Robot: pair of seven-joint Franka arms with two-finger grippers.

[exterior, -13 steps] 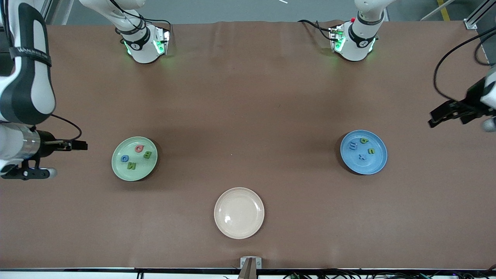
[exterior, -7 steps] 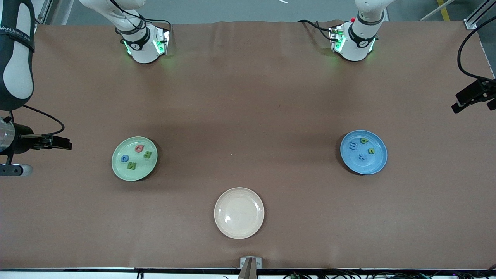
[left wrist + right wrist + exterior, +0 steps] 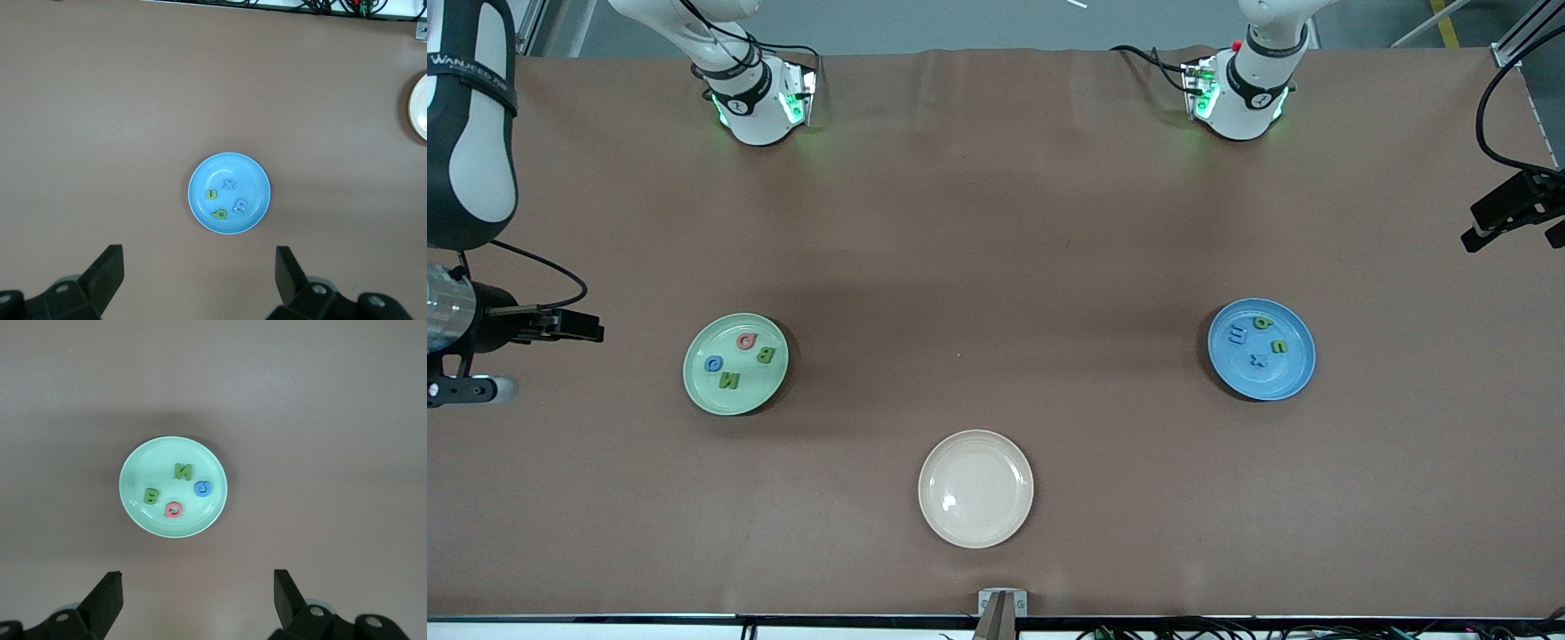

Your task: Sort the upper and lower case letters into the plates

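Observation:
The mint green plate (image 3: pixel 694 382) lies toward the right arm's end and holds several letters: a green B (image 3: pixel 766 356), a green N (image 3: pixel 729 381), a blue one and a red one. The blue plate (image 3: pixel 1294 378) lies toward the left arm's end and holds a blue x (image 3: pixel 1259 360), a green u (image 3: pixel 1279 347), a pale E and another green letter. My right gripper (image 3: pixel 197 600) is open and empty, high above the table beside the green plate (image 3: pixel 137 470). My left gripper (image 3: pixel 198 280) is open and empty, high beside the blue plate (image 3: pixel 257 175).
A cream-beige plate (image 3: pixel 975 533) with nothing in it lies between the two plates, nearer the front camera; its edge shows in the left wrist view (image 3: pixel 420 107). The right arm's wrist (image 3: pixel 480 329) and the left arm's wrist (image 3: pixel 1512 209) hang at the table's two ends.
Both arms have risen over the second. The right wrist has since crept back a little toward the green plate. The letters and plates have not moved.

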